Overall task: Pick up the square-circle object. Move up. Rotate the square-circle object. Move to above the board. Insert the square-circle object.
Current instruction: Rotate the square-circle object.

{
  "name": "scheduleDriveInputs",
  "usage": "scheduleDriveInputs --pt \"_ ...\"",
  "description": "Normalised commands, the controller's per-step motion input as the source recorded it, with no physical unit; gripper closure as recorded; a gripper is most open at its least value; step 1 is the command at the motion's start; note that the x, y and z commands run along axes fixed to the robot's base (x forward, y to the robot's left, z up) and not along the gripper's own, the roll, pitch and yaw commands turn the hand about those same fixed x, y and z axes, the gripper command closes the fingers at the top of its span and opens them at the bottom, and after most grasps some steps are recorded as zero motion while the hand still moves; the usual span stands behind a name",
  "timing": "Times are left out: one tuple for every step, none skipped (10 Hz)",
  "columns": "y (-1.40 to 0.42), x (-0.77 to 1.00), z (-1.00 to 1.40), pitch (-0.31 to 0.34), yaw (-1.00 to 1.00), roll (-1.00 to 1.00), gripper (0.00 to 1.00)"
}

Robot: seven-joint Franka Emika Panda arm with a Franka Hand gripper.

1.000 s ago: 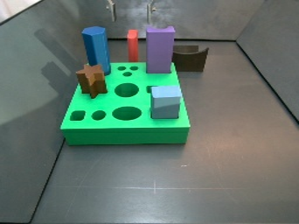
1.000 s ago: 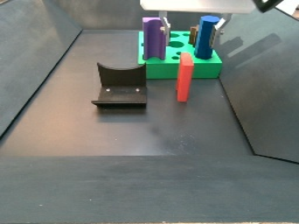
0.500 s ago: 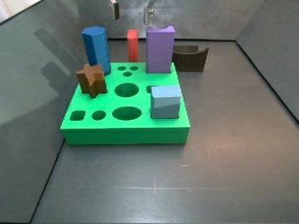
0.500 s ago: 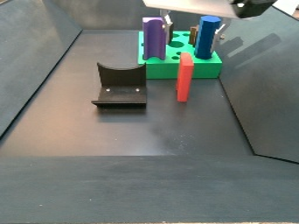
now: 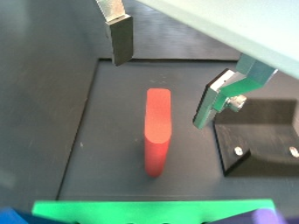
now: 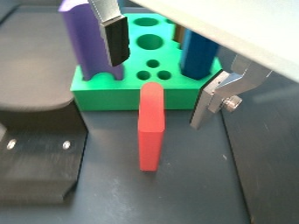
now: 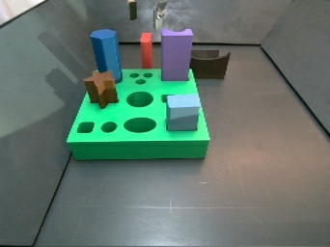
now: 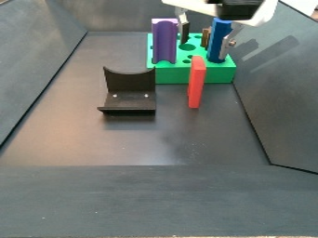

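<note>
Standing upright on the dark floor just behind the board [image 7: 135, 121], near the top centre of a side view, the square-circle object [image 7: 147, 48] has not been picked up, so by my reading every step is still ahead: grasp, lift, rotate, carry over, insert. The gripper [image 6: 163, 61] hangs above it, jaws wide apart and holding nothing; in both wrist views one finger [image 5: 118, 37] and its partner [image 5: 218, 96] flank the red-orange block without touching it.

Left to right in that side view: a brown star piece [image 7: 100, 88], a blue pillar [image 7: 106, 54], a purple block [image 7: 177, 53] and a curved dark holder [image 7: 213, 65]. The floor is matt dark grey, enclosed by sloping grey walls.
</note>
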Motion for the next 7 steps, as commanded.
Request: scheduleDriveInputs --pt "0.02 0.03 -0.02 0.012 -1.0 0.02 0.0" --pt "0.02 0.03 -0.02 0.013 -1.0 0.02 0.0" --pt "0.02 0.03 -0.02 0.014 -1.0 0.02 0.0" --pt "0.02 0.03 -0.02 0.016 -1.0 0.03 0.0" --pt "0.02 0.03 -0.02 0.019 -1.0 0.03 0.0" --pt "0.02 0.03 -0.02 0.022 -1.0 0.03 0.0" --pt "0.02 0.03 -0.02 0.026 -1.0 0.04 0.0"
